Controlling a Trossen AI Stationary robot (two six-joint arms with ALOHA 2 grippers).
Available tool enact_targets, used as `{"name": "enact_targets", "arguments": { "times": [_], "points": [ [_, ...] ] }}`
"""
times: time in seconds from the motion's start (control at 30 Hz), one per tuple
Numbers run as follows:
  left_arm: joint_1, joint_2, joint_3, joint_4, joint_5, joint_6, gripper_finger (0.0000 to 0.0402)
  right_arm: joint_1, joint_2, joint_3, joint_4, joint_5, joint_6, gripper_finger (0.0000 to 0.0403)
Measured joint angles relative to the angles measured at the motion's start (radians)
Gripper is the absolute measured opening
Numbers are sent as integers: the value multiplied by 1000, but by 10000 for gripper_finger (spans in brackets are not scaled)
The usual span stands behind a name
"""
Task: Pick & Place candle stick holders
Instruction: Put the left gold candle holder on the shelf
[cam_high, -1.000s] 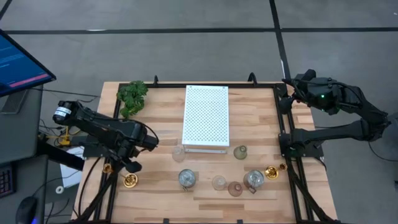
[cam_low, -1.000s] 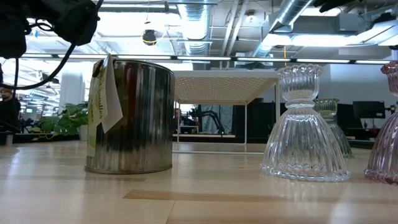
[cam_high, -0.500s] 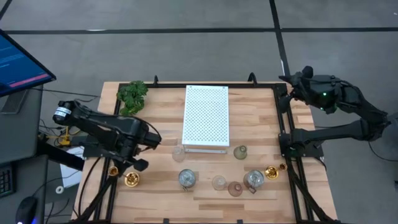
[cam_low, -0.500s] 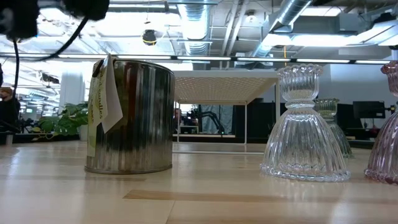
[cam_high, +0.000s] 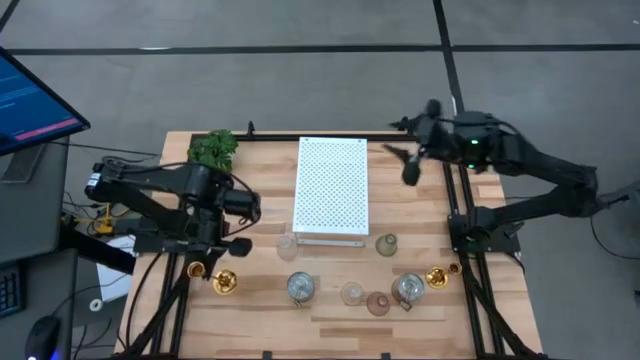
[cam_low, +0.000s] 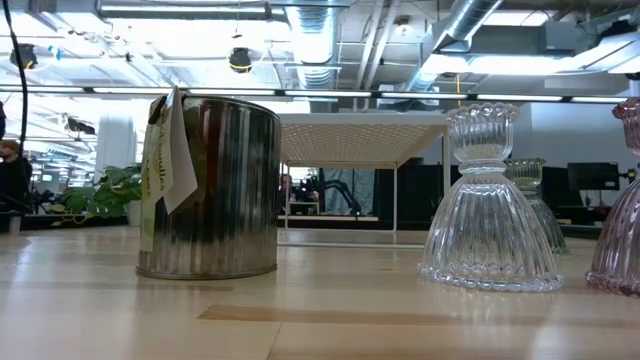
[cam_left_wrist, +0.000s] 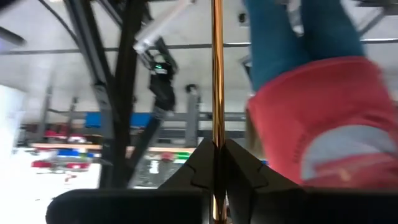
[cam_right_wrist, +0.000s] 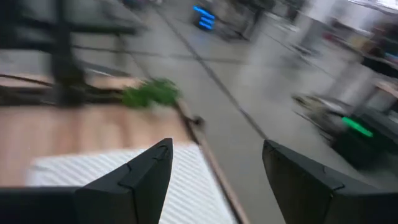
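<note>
Silvery cup left; clear holder right; possibly pinkish one at edge.

Counter layout: board in the middle, holders along the front.

The board lies mid-counter, the plant at the back left corner. In front of the board stand two cups; nearer the front edge runs a row of four more. One stick stands right of that row. The left claw, left of the row, grips the other stick. The right claw hangs to the right of the board, fingers apart.
</note>
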Motion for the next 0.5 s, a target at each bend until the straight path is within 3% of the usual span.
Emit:
{"name": "enact_targets", "arguments": {
  "times": [0.2, 0.4, 0.5],
  "points": [
    [92, 0, 66, 153, -48, -141, 15, -30, 139, 0, 104, -217, -1, 240],
    [238, 1, 91, 352, -192, -221, 16, -28, 226, -1, 234, -409, -4, 240],
    [301, 1, 104, 374, -237, -235, 16, -31, 243, -1, 266, -471, -6, 240]
  ]
}}
